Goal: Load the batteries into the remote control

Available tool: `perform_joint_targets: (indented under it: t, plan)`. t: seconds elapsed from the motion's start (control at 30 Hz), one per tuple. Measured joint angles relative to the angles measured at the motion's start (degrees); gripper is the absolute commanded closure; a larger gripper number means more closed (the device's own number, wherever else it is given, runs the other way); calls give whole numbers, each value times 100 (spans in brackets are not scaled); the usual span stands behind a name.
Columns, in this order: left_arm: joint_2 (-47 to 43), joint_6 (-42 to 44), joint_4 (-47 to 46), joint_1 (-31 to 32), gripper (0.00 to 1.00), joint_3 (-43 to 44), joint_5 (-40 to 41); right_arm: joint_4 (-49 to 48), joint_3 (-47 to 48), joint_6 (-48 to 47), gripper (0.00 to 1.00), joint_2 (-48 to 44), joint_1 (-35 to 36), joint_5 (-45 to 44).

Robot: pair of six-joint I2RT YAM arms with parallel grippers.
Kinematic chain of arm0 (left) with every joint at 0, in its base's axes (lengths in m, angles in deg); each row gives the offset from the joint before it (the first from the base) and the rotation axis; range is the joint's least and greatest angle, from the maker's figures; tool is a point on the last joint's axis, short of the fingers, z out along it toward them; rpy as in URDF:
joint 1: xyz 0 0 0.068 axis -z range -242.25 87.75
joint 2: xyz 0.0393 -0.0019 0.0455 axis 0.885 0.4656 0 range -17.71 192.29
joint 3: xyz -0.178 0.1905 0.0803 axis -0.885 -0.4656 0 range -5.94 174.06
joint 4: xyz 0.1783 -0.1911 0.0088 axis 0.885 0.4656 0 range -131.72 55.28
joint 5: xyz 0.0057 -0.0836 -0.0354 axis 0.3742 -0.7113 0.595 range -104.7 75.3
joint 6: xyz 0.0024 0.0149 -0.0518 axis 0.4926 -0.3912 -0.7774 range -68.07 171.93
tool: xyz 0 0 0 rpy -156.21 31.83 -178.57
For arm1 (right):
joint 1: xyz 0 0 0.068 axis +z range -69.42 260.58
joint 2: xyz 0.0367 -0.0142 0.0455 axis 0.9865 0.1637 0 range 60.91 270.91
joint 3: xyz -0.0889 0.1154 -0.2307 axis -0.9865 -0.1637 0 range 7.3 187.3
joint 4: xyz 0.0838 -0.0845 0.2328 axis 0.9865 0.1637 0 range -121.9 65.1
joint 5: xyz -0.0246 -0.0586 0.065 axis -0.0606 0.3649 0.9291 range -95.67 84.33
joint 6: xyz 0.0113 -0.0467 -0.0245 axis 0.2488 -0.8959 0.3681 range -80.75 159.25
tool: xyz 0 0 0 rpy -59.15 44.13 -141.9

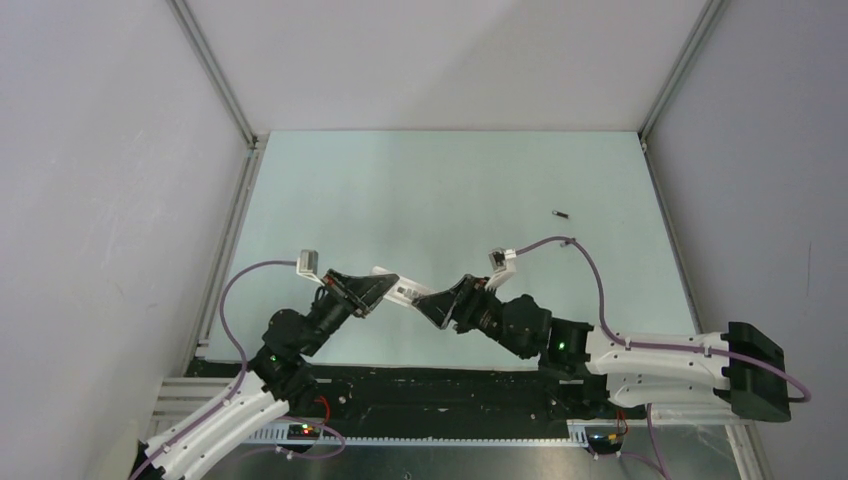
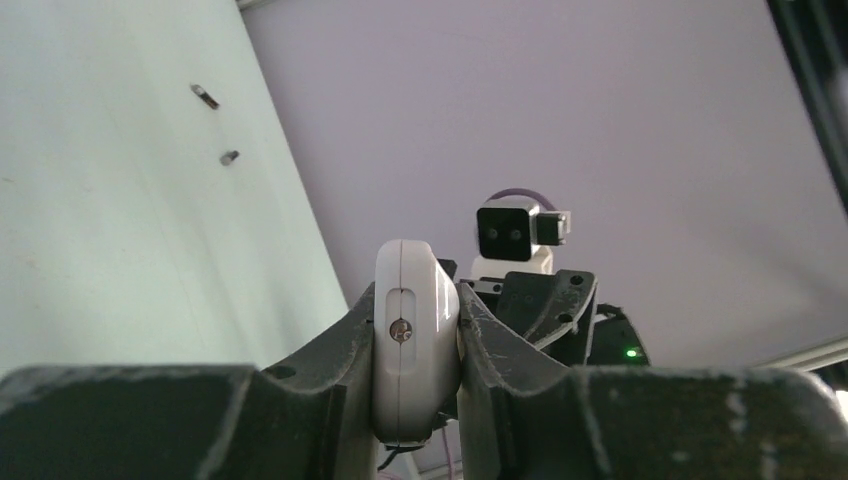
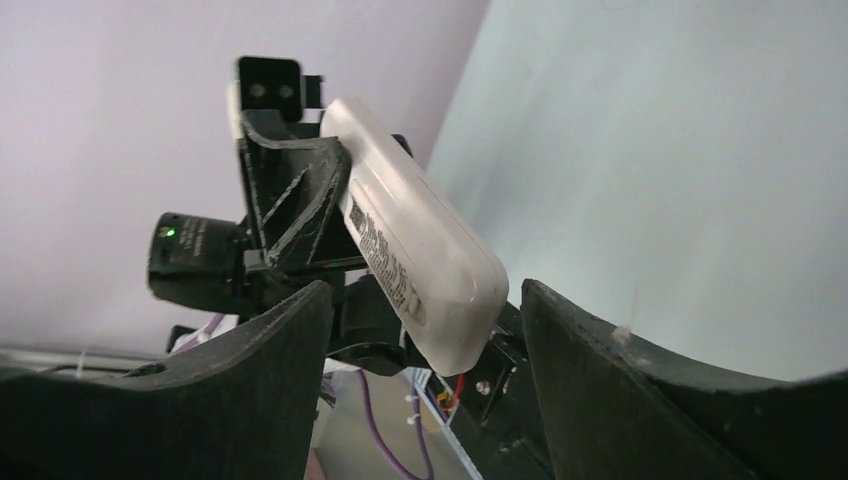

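The white remote control (image 1: 405, 291) is held in the air between the two arms, near the table's front. My left gripper (image 1: 372, 289) is shut on one end of it. In the left wrist view the remote (image 2: 411, 345) stands on edge, squeezed between the fingers of the left gripper (image 2: 415, 300). My right gripper (image 1: 433, 303) is open. In the right wrist view its jaws (image 3: 425, 292) stand apart on either side of the remote's free end (image 3: 415, 245) without touching it. Two small dark batteries (image 2: 204, 96) (image 2: 229, 157) lie on the table; both show in the top view (image 1: 561, 213), one partly behind the purple cable.
The pale green table top (image 1: 450, 190) is walled by white panels at the back and both sides. A black rail with cables (image 1: 430, 390) runs along the near edge by the arm bases.
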Motion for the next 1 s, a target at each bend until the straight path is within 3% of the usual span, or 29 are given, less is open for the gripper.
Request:
perform_joint_targets:
  t: [0.23, 0.4, 0.83, 1.0]
  plan:
    - [-243, -402, -55, 0, 100, 0, -70, -1399, -634, -136, 43, -90, -208, 417]
    - [-256, -507, -68, 0, 100, 0, -72, -1895, -717, -94, 47, -26, -282, 570]
    - [-238, -592, -83, 0, 100, 0, -83, -2710, -721, 131, 51, 439, -407, 844]
    - [-210, -595, -107, 2, 100, 0, -87, -2857, -723, 223, 62, 588, -444, 990]
